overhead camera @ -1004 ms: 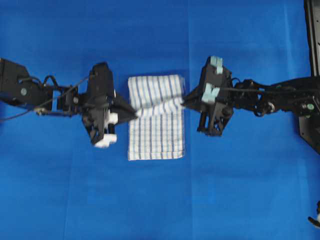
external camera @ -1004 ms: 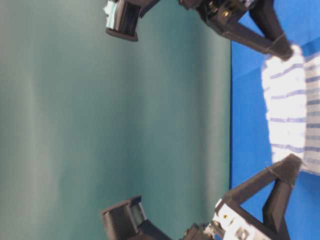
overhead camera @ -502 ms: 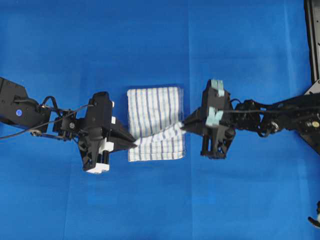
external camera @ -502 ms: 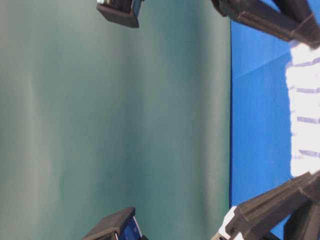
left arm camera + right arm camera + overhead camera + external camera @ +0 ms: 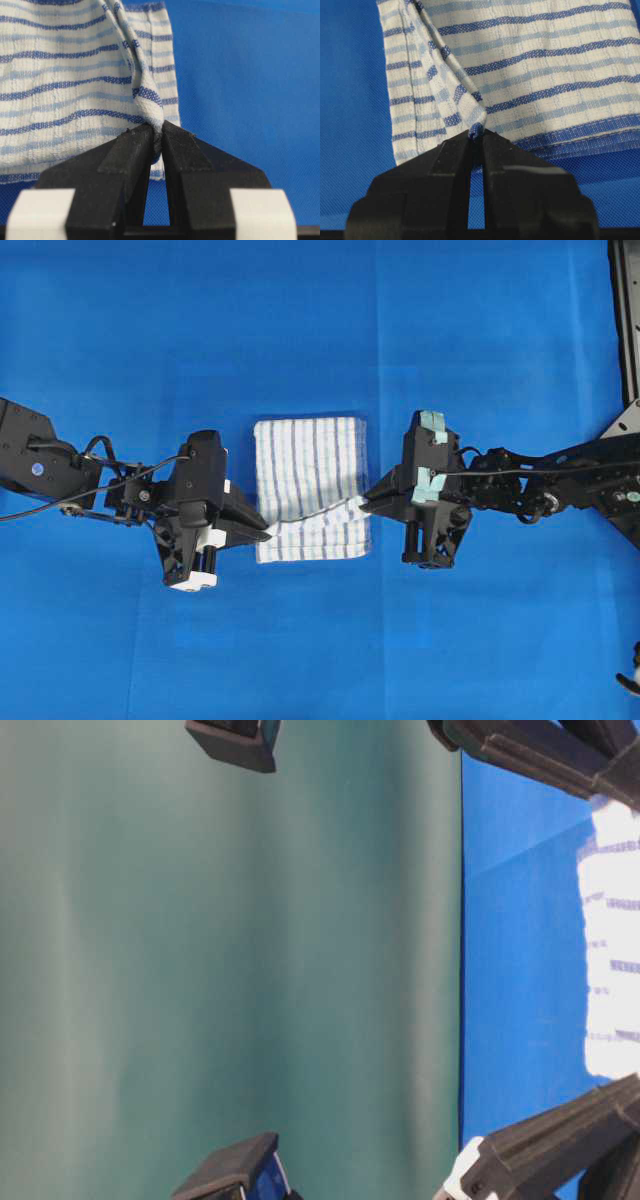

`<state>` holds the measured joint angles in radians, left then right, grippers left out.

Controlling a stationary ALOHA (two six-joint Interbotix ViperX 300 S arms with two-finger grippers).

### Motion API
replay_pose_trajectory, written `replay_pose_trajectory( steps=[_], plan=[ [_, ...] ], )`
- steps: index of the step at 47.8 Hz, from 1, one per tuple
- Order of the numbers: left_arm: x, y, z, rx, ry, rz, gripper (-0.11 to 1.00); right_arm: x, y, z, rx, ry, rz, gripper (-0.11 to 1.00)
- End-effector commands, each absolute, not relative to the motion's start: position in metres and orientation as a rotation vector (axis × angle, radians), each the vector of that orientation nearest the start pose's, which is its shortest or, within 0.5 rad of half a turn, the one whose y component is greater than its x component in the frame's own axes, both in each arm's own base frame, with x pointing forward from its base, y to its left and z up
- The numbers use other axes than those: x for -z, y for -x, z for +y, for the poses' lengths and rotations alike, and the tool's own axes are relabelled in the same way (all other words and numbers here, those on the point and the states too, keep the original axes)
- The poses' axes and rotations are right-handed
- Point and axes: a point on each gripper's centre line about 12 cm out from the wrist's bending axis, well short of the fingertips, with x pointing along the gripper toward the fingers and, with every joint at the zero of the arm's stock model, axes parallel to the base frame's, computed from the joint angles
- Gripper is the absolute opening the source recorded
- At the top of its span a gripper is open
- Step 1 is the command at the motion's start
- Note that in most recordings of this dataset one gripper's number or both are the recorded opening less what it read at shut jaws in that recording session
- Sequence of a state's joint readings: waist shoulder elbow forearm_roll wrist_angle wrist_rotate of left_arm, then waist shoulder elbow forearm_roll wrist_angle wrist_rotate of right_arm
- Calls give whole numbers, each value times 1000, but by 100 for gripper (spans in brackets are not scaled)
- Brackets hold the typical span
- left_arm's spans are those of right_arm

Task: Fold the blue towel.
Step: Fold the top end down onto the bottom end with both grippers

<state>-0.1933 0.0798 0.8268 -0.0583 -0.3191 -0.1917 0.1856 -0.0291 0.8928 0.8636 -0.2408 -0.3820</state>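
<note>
Your left gripper (image 5: 268,532) is clamped on a corner of the towel (image 5: 312,472), the cloth bunched into a peak between its tips. Your right gripper (image 5: 366,503) pinches the opposite corner the same way. The towel lies between the two, on the blue cover (image 5: 300,330), its far part flat and the held edge lifted and drawn across the near part. In both wrist views the striped cloth spreads away just beyond the closed tips.

Open desk all round, middle taken

The blue-striped white towel (image 5: 310,485) lies between the left tool (image 5: 268,531) and right tool (image 5: 365,504) (both pinching its edges); a black frame (image 5: 625,320) lines the far-right edge.
</note>
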Motion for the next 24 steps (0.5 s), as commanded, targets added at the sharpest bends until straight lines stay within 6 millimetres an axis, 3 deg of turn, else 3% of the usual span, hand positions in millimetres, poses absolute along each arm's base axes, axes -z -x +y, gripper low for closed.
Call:
replay_pose_trajectory(
  steps=[1, 14, 19, 24],
  plan=[
    [-131, -363, -72, 111, 177, 573, 5, -133, -336, 42, 151, -324, 655, 6],
    [-127, -361, -72, 110, 173, 587, 6, -128, -337, 42, 154, -323, 669, 10],
    [-124, -361, -72, 108, 174, 596, 9, -127, -340, 44, 152, -323, 673, 31],
    [-124, -360, -72, 108, 174, 598, 33, -128, -342, 46, 145, -320, 667, 61]
  ],
)
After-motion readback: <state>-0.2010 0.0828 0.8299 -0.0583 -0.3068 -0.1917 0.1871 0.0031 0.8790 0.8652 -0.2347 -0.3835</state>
